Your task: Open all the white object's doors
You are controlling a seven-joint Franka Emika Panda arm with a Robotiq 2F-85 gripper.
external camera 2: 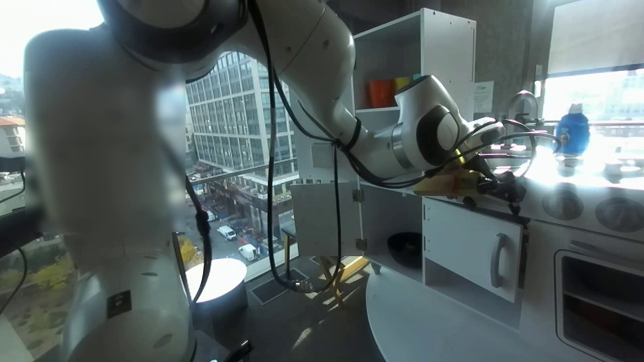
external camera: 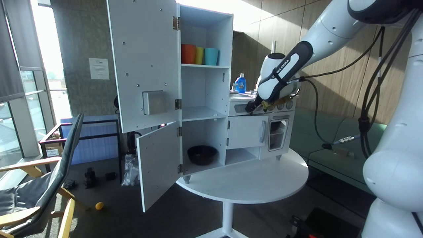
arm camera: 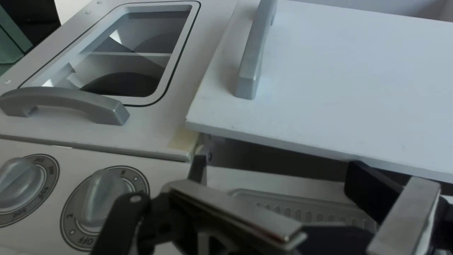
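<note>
A: What could go wrong?

B: The gripper (arm camera: pixel 277 170) hangs by the small door (external camera 2: pixel 463 244), its fingers (arm camera: pixel 368 187) spread with nothing between. One tip sits at the door's top edge; touching or just beside, I can't tell. The door is only ajar, so a nudge the wrong way would likely close it, and a careless pull could wedge that finger in the gap.

A: And afterwards?

B: The oven door (arm camera: pixel 166 117) looks closed. Reaching for it, the gripper might catch the knobs (arm camera: pixel 104 198).

A: Which way does the white toy kitchen (external camera: pixel 213 89) face?

B: It stands upright on the round surface (external camera: pixel 244 186), long axis vertical, front toward the arm (external camera: pixel 327 36). The upper door (external camera: pixel 147 66) and lower door (external camera: pixel 160 165) are swung out; the small door's free edge points to the oven side.
</note>
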